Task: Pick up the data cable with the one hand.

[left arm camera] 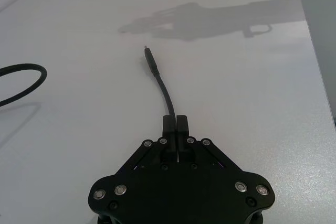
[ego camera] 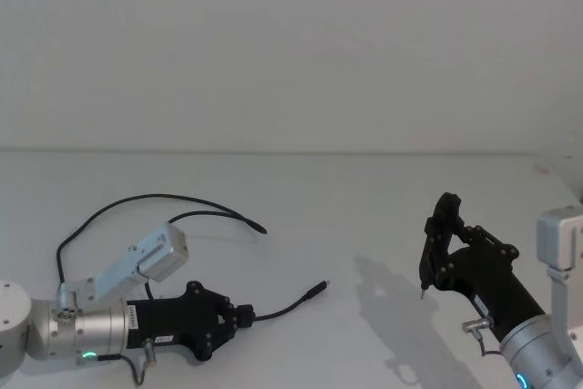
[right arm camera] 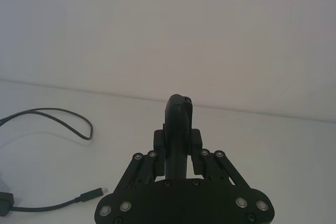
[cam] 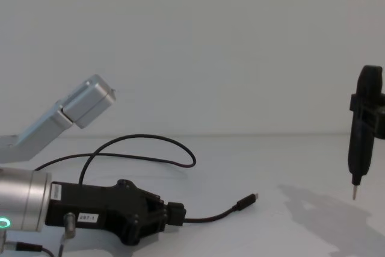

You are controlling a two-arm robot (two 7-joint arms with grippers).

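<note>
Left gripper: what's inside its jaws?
The left gripper pinches the cable; its plug end sticks out in front. The pinched bit is hidden. The right gripper holds a pen tool, off right.

Data cable [left arm camera: 163,90] section out of sight inside left tool [left arm camera: 175,120]

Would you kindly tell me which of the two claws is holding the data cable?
The left claw: it is shut on the data cable near its plug end, while the right claw holds a slim pen-like tool instead.
</note>
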